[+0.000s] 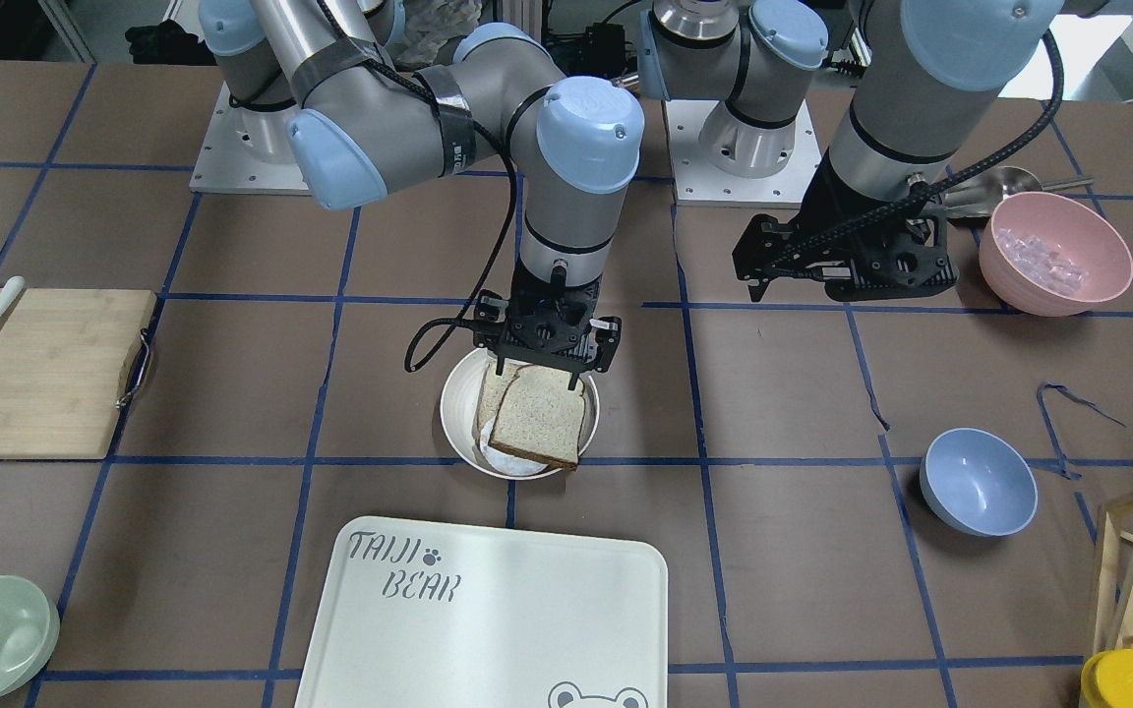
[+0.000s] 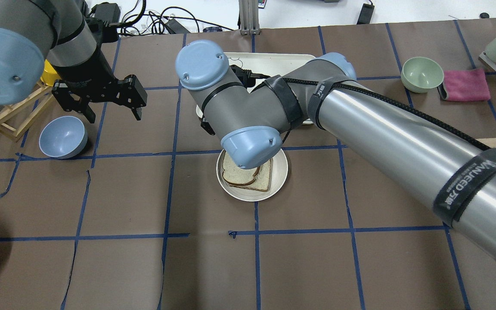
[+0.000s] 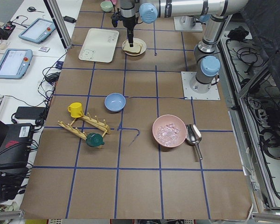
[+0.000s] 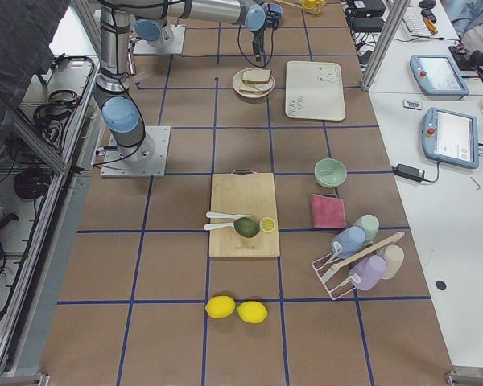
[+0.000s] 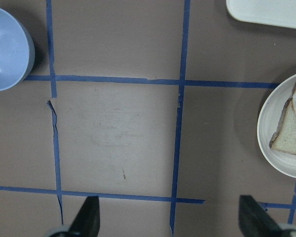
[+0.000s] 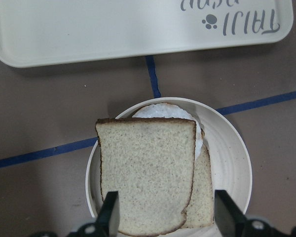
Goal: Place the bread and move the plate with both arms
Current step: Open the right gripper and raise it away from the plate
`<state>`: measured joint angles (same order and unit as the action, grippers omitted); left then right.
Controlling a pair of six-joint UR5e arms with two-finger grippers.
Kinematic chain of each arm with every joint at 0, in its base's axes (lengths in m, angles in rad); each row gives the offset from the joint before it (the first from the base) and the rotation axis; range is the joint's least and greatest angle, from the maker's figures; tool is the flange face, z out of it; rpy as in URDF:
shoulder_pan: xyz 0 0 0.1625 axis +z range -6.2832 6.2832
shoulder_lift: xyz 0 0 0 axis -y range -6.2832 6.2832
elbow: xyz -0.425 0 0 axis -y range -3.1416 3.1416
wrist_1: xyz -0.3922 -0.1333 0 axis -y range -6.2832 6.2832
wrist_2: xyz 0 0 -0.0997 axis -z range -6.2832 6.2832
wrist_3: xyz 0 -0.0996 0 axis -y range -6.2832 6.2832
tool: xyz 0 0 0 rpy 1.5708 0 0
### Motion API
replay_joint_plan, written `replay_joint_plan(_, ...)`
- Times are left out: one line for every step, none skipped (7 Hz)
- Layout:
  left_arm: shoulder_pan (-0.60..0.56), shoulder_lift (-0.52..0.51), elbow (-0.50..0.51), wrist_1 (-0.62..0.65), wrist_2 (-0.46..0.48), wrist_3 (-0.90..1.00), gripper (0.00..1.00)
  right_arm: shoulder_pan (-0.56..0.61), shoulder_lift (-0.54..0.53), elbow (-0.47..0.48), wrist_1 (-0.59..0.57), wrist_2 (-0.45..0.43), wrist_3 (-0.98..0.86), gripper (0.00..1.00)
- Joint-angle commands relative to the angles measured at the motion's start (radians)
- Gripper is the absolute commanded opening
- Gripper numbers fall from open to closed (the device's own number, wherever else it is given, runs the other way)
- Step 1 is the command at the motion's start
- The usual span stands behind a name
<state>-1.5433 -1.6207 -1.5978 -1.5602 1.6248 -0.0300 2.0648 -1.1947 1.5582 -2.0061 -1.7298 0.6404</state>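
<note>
Right gripper [image 1: 537, 372] hangs over the plate [image 6: 227, 163], fingers spread wide either side of the bread [image 6: 145, 173]. That bread lies flat on the plate, atop a second slice [image 6: 202, 197]. Left gripper [image 2: 113, 115] gapes too, above the table between blue bowl [image 2: 63, 137] and plate.

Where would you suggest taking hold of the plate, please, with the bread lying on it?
Probably by the raised rim of the plate on the robot's right side, coming from above with one finger inside and one outside. That stretch is bare, while the bread overhangs the rim toward the tray.
</note>
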Motion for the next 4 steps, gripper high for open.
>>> replay_joint_plan(0.002, -0.007, -0.004, 0.043, 0.000, 0.005, 1.00, -0.195, -0.095, -0.010, 0.119, 0.010, -0.280, 1.00)
replay_joint_plan(0.003, -0.007, -0.004, 0.045, -0.005, -0.001, 1.00, -0.313, -0.136, -0.010, 0.128, 0.012, -0.455, 1.00)
replay_joint_plan(-0.001, -0.011, -0.004, 0.045, -0.009, -0.013, 1.00, -0.396, -0.166, -0.012, 0.180, 0.053, -0.535, 1.00)
replay_joint_plan(0.000, -0.031, -0.007, 0.045, -0.044, -0.011, 1.00, -0.429, -0.210, -0.038, 0.278, 0.088, -0.539, 1.00)
